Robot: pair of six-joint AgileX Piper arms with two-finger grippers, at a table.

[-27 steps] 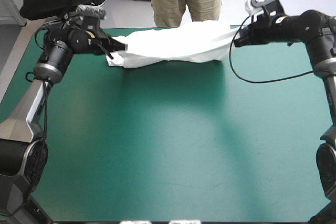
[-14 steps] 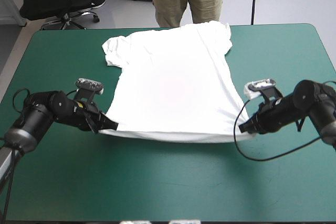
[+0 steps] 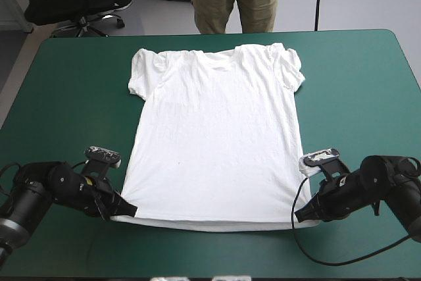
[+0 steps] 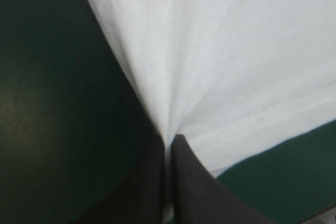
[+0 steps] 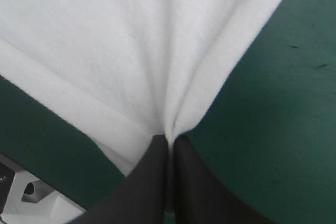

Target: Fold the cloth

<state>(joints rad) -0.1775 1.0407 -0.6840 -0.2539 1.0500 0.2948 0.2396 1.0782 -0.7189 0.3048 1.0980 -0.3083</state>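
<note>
Change first: earlier the T-shirt (image 3: 214, 136) hung bunched between the two arms near the top of the high view. Just before now, its hem was being drawn down the frame with the lower part off the table. Now it is spread out over the teal-green cover (image 3: 66, 97), with its hem end still held a little off the table. Its collar is toward the top of the frame, its sleeves reach out to the upper left and upper right, and its hem is near the bottom edge. It fills the middle of the picture, with only light wrinkles showing.

The left gripper (image 3: 128, 212) sits low at the hem's lower-left corner, and the right gripper (image 3: 304, 215) sits low at the lower-right corner. In the left wrist view the black fingers of the left gripper (image 4: 168, 141) are pressed together into one arch and pinch the T-shirt (image 4: 236, 51) at their tip. Creases fan up the frame from the pinch, and the stitched hem runs off to the right. The right wrist view shows the same: the right gripper (image 5: 169, 140) nips the T-shirt (image 5: 131, 40) between its closed fingers, with the hem running to the left of the frame.

For the task, I judge the laying-out to be finished or nearly so. No fold shows yet, so the folding itself is still all to do. Both hem corners are in hand and could be carried up toward the collar.

No container is in view; the table carries only the shirt.
</note>
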